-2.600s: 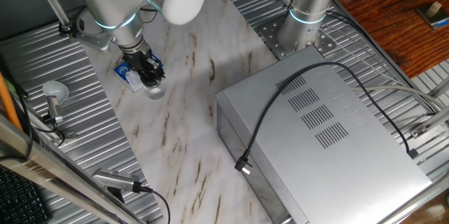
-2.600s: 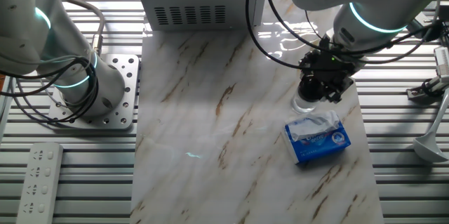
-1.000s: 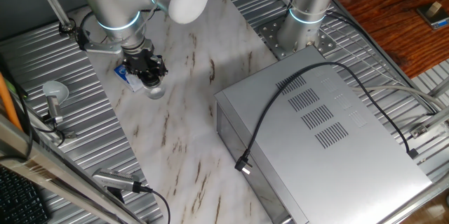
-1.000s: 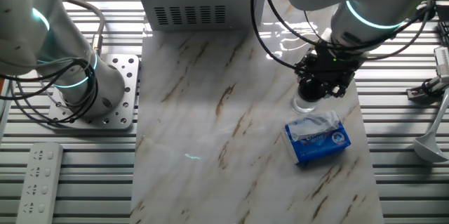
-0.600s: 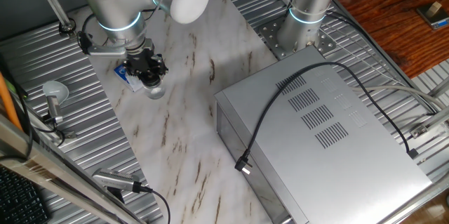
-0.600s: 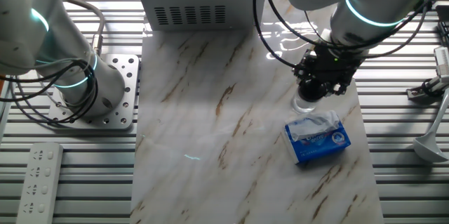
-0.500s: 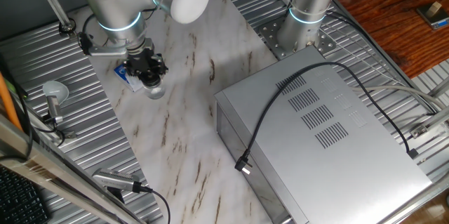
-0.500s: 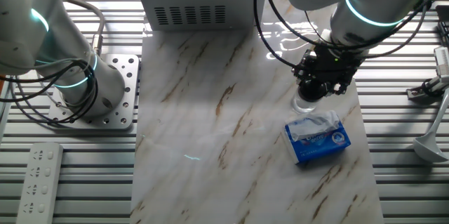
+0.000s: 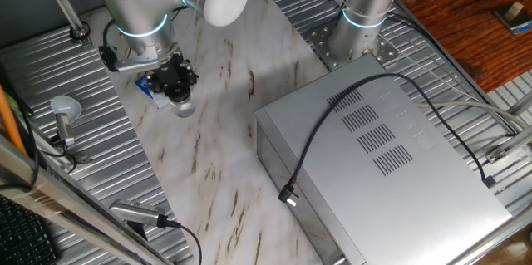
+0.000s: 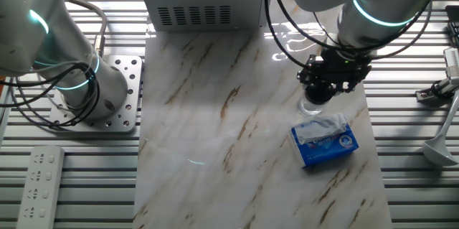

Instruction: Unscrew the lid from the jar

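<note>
The small clear jar [image 9: 184, 110] stands upright on the marble slab, its glass base also showing in the other fixed view [image 10: 308, 107]. My gripper [image 9: 177, 92] points straight down on the jar's top, its black fingers [image 10: 331, 84] closed round the lid. The black lid cannot be told apart from the black fingers in either view. The jar touches the slab.
A blue-and-white packet [image 10: 324, 141] lies right beside the jar, partly under the wrist [image 9: 150, 89]. A large grey metal box [image 9: 382, 157] with a black cable fills one side. A white disc on a stem [image 9: 64, 110] and a second arm's base [image 10: 93, 92] stand nearby.
The wrist and gripper have turned about the jar's upright axis while staying over the same spot. The jar and the packet have not shifted.
</note>
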`<state>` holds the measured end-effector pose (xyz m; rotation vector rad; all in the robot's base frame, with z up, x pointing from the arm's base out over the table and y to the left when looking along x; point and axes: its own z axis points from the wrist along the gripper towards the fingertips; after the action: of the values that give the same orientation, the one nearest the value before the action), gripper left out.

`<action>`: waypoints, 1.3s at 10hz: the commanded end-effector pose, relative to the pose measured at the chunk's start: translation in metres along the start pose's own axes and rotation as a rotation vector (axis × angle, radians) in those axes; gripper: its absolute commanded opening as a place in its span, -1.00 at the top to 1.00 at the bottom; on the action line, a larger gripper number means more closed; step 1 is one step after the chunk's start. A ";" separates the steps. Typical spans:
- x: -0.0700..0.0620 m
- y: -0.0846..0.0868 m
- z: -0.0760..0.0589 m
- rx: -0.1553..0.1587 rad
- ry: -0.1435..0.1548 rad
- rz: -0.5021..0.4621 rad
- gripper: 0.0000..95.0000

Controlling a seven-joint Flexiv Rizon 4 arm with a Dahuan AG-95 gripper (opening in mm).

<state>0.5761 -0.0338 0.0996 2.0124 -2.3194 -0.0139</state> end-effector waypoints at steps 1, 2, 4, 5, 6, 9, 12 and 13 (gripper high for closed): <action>-0.001 0.000 0.002 0.009 0.019 -0.130 0.20; -0.001 0.000 0.002 0.012 0.029 -0.156 0.20; -0.001 0.000 0.002 0.029 0.049 -0.219 0.20; -0.001 0.000 0.002 0.036 0.049 -0.231 0.20; -0.001 0.000 0.002 0.036 0.048 -0.233 0.20; -0.001 0.000 0.003 0.033 0.044 -0.228 0.20; -0.002 0.000 0.003 0.027 0.044 -0.230 0.20; -0.002 0.000 0.002 0.024 0.045 -0.229 -0.20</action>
<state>0.5762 -0.0324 0.0993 2.2556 -2.0585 0.0496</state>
